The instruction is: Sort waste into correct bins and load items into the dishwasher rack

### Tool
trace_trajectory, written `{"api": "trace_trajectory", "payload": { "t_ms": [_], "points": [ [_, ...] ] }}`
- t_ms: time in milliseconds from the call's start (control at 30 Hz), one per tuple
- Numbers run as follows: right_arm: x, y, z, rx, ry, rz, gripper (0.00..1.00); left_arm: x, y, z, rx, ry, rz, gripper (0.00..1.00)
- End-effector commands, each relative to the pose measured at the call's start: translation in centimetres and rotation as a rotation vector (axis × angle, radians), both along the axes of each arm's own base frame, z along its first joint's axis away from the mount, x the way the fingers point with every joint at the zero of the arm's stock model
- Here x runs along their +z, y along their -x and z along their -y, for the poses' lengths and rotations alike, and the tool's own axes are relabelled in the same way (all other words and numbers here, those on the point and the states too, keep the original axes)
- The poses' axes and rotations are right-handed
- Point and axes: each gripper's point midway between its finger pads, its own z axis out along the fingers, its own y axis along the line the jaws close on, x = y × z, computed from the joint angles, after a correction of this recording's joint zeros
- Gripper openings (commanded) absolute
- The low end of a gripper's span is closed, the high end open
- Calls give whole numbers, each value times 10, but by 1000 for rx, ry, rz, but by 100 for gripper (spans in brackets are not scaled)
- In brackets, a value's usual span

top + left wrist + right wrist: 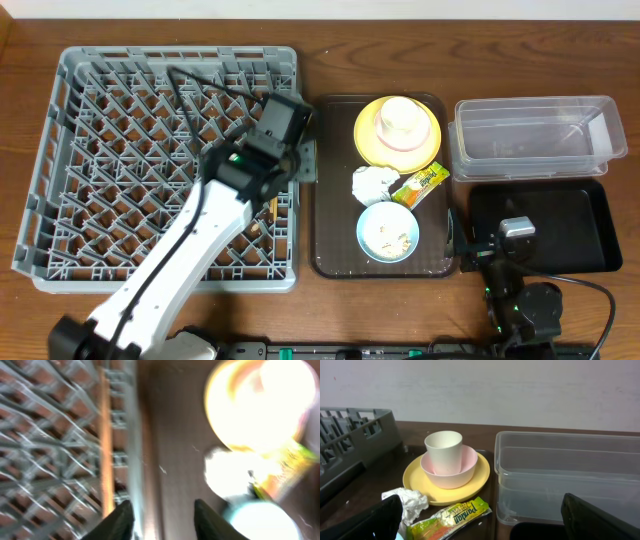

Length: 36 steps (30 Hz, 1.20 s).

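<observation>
1. Rack: I find only the chopsticks inside, by its right edge. The left gripper hangs above them, fingers parted and empty.
2. Tub, black tray: both empty. The right gripper is wide open, holding nothing.
3. Brown tray: plate, bowl, cup, blue bowl not yet loaded.
4. Napkin, packet, rice: unsorted.

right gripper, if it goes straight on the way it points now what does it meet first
Most likely the clear tub, at its near left corner, straight ahead of the open right gripper. The snack packet lies just left of that line; depth is unclear.
</observation>
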Motion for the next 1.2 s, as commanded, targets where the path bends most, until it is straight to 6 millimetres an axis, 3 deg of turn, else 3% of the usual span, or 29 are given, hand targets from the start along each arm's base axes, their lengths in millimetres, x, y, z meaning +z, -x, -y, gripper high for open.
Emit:
{"api": "trace_trajectory", "payload": {
  "t_ms": [0,167,333,567,900,1033,1167],
  "points": [
    [-1,-1,4,-15,4,-3,99,1,33,18,-85,120,-130,49],
    [-1,-1,4,-15,4,-3,99,-14,61,3,-73,56,-263,70],
    [-1,-1,4,-15,4,-3,99,-20,76,-4,-67,25,-327,76],
    [-1,-1,4,-15,4,-3,99,-20,75,-4,-67,25,-326,84],
    [0,0,2,-8,-22,-3,99,-17,73,-4,-64,32,-315,87],
    [4,4,-19,108,-205,-30,99,-2,67,-25,1,46,-293,87],
    [5,9,-33,187,-292,-60,99,31,50,-68,150,100,-199,88]
  ]
}}
